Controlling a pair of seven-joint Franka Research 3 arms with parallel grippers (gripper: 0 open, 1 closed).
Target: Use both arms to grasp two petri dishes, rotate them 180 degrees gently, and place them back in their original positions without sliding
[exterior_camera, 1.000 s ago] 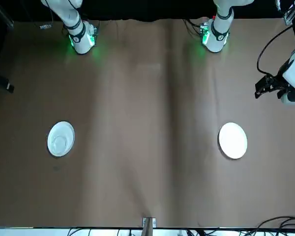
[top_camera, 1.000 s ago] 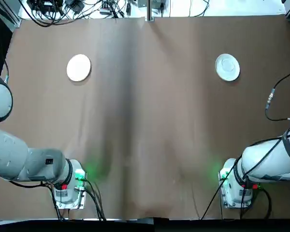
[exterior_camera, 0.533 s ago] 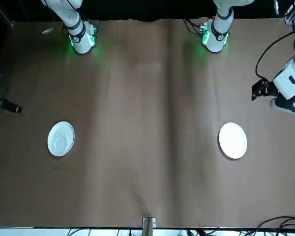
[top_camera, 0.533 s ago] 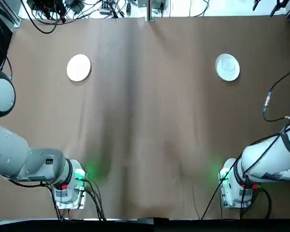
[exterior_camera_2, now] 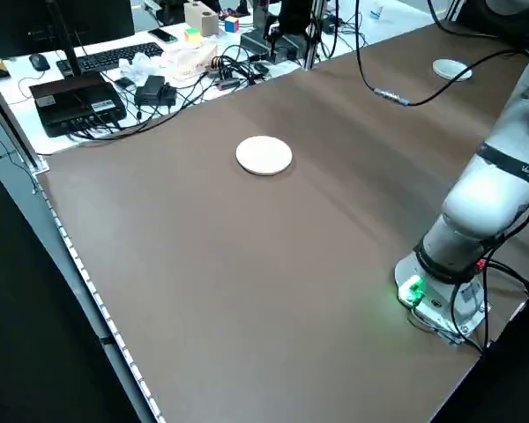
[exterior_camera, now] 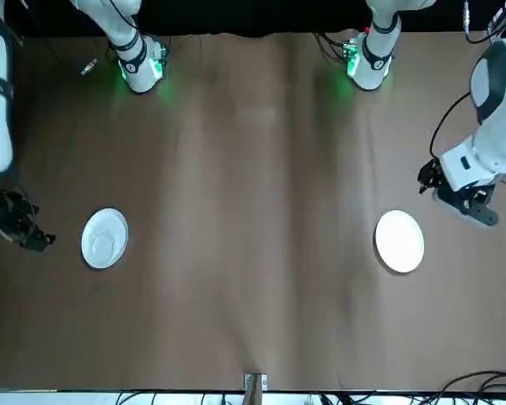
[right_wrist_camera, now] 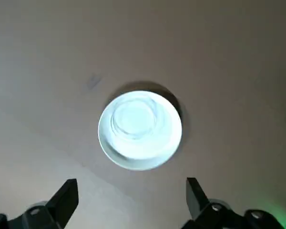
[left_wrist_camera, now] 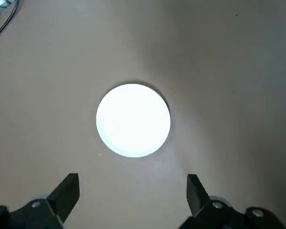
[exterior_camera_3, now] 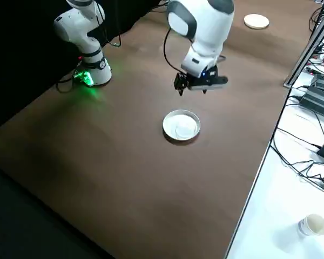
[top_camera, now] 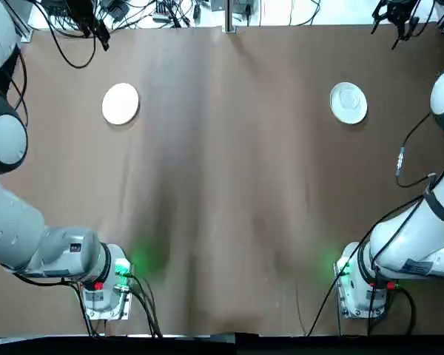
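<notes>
Plain white left dish; white right dish, faint concentric rings; plain brown tabletop.

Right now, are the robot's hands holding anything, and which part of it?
Nothing is held. The left gripper and right gripper are open, and the plain white dish and ringed dish lie on the table.

Open brown table is stretching between the two white dishes with nothing standing on it, while black cables are looping over its right side beside the right arm.
</notes>
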